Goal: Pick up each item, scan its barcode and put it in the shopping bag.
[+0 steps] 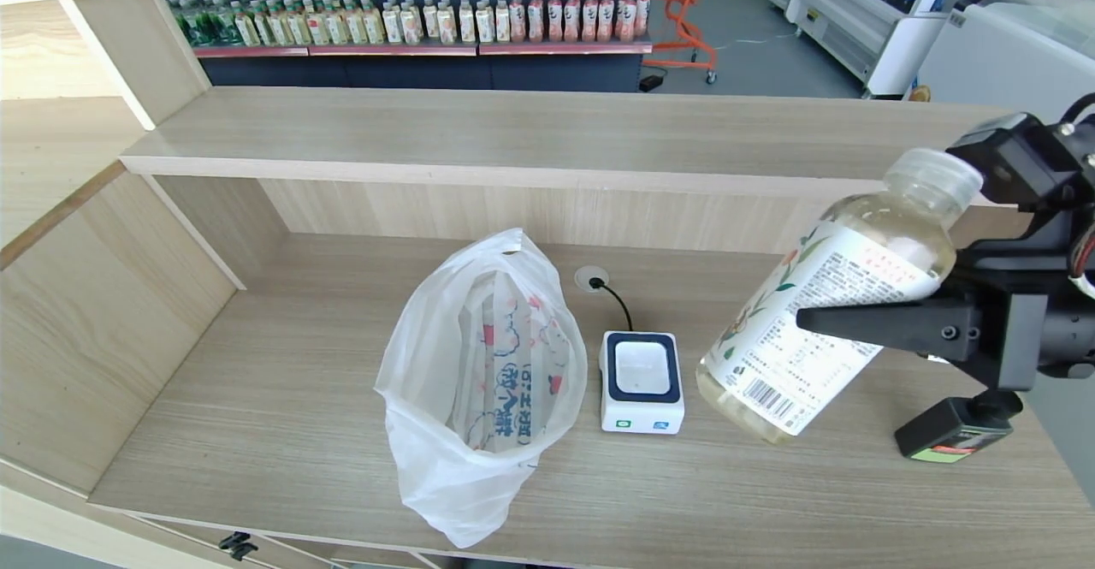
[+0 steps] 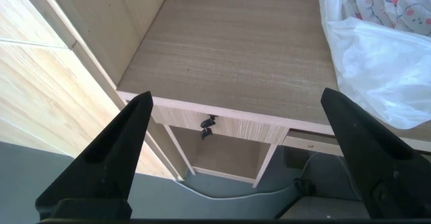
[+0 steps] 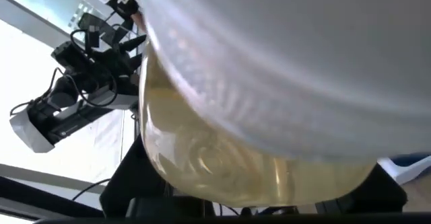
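Right gripper (image 1: 873, 308) clamped on tilted bottle (image 1: 796, 355), cap toward 1 o'clock, barcoded base toward 7 o'clock, at 3 o'clock of the scanner (image 1: 642, 381), shopping bag (image 1: 428, 458) at its 9 o'clock; left gripper (image 2: 236, 99) spread wide by the table (image 1: 770, 483) front edge.

The right arm's black gripper (image 1: 843, 321) is hovering raised at the right, its jaws clamping across the middle of a tilted clear plastic bottle of pale yellow drink (image 1: 855, 265); the left black gripper (image 2: 236, 99) is hanging low, pointing mostly forward, its fingers (image 2: 108, 157) gaping wide and gripping nothing.
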### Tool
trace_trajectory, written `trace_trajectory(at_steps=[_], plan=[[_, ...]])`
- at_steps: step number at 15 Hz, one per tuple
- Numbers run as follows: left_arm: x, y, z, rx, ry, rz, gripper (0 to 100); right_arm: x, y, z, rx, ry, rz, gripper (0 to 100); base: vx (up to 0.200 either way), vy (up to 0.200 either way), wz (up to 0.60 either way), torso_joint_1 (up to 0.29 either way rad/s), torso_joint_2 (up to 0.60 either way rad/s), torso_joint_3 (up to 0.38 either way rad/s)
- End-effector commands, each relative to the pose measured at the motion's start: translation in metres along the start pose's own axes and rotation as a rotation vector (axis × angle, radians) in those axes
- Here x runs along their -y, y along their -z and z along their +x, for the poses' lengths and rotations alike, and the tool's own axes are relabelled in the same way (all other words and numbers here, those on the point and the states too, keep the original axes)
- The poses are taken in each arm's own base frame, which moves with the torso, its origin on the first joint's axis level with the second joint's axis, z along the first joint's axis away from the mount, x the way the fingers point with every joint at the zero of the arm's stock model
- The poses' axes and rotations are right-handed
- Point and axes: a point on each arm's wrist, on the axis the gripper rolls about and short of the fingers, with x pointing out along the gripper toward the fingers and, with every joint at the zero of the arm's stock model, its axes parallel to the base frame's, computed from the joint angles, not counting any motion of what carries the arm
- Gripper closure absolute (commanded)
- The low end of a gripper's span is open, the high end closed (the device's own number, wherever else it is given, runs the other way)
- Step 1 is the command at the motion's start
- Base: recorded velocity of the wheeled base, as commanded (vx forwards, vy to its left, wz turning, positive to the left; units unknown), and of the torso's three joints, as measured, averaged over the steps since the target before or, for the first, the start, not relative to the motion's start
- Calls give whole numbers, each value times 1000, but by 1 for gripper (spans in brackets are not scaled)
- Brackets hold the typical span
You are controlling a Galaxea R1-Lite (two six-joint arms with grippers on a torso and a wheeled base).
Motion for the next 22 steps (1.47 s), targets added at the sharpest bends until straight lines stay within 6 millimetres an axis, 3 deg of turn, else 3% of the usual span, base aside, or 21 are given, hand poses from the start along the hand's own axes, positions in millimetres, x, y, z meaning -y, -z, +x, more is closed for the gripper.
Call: trace_trajectory(at_steps=[1,3,12,22], plan=[[0,0,0,0,-2,0,0,-1,-7,4,4,-42,21,100,0,0,0,0,0,0],[0,0,0,0,0,0,0,-2,-14,8,5,-61,42,100,0,0,0,0,0,0],[0,0,0,0,0,0,0,-12,-6,24,-33,-139,57,100,0,0,0,0,0,0],[0,0,0,0,0,0,0,-15,-6,27,-36,-152,46,100,0,0,0,0,0,0]])
